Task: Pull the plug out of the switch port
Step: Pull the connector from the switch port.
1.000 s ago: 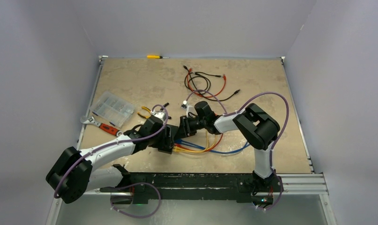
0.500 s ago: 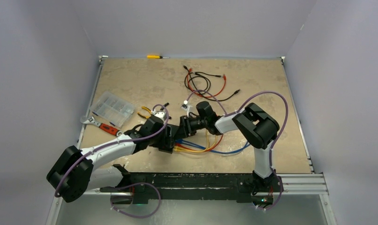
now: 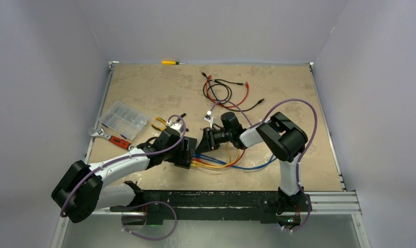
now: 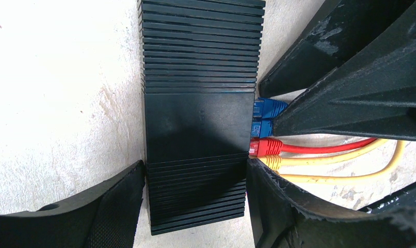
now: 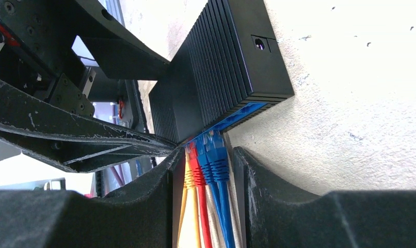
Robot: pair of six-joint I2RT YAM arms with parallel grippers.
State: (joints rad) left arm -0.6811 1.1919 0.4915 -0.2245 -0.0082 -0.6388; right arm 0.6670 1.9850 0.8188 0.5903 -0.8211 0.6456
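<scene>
The switch (image 4: 195, 119) is a flat black ribbed box lying on the table. It also shows in the right wrist view (image 5: 221, 77). My left gripper (image 3: 186, 153) is shut on its near end, one finger (image 4: 118, 206) on each side. Two blue plugs (image 5: 216, 155), a red plug (image 4: 265, 146) and two yellow plugs (image 4: 271, 161) sit in its ports. Their cables (image 3: 221, 163) trail right. My right gripper (image 3: 205, 140) is at the port side. Its fingers (image 5: 268, 196) are slightly apart and straddle the plugs, with a small gap beside the blue one.
A clear compartment box (image 3: 124, 120) and a red-handled wrench (image 3: 113, 138) lie at the left. Yellow-handled pliers (image 3: 158, 124) lie behind the left gripper. Red and black leads (image 3: 224, 90) lie at the back, and a yellow screwdriver (image 3: 170, 62) at the far edge.
My right gripper has drawn back a little to the right from the switch. All plugs stay seated. The left gripper and switch have not moved.
</scene>
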